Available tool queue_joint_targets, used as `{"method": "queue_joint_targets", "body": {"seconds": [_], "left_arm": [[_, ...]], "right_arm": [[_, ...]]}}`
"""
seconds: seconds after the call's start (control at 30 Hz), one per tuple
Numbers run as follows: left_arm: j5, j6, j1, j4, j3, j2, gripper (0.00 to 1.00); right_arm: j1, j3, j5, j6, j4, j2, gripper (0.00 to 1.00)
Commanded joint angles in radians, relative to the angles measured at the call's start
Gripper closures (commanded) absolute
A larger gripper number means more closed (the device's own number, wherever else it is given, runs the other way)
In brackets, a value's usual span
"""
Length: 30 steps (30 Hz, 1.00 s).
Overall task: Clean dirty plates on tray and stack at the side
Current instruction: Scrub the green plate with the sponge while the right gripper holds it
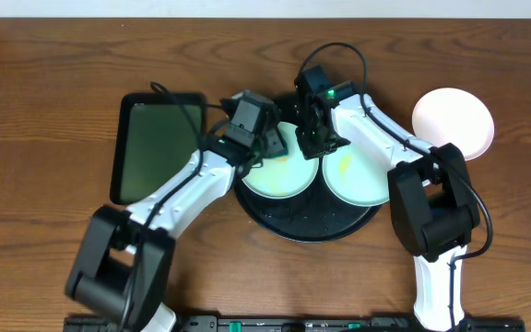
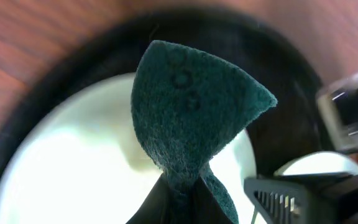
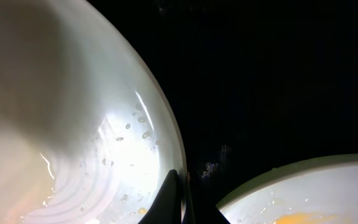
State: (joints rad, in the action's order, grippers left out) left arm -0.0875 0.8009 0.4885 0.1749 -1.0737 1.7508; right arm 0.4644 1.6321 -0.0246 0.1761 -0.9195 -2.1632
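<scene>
Overhead: evenly lit, sharp. Left wrist: edges were blurred. Right wrist: dark, with glare on the plate (image 3: 123,149).

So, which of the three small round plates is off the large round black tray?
The pinkish-white round plate on the wooden table, far right; the left mint plate and the yellow-smeared right mint plate both lie on the black tray.
</scene>
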Motion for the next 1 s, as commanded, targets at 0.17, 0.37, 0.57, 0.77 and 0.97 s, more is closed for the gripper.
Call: {"method": "queue_joint_targets", "body": {"seconds": [0.17, 0.37, 0.57, 0.77, 0.97], "left_arm": [[-0.08, 0.047, 0.006, -0.005, -0.011, 0.13, 0.92], [0.139, -0.073, 0.005, 0.066, -0.011, 0.151, 0.92], [0.388, -0.076, -0.031, 0.186, -0.011, 0.122, 0.93], [0.389, -0.086, -0.066, 0.174, -0.011, -0.022, 0.93], [0.065, -0.007, -0.063, 0.043, -0.01, -0.078, 0.92]], "right_arm": [[-0.012, -0.006, 0.022, 0.01, 0.002, 0.026, 0.99], [-0.011, -0.007, 0.02, 0.01, -0.001, 0.026, 0.99], [-0.011, -0.01, 0.02, 0.01, -0.012, 0.026, 0.99], [-0.012, -0.011, 0.02, 0.01, -0.013, 0.026, 0.99], [-0.011, -0.011, 0.02, 0.01, -0.011, 0.026, 0.99]]}}
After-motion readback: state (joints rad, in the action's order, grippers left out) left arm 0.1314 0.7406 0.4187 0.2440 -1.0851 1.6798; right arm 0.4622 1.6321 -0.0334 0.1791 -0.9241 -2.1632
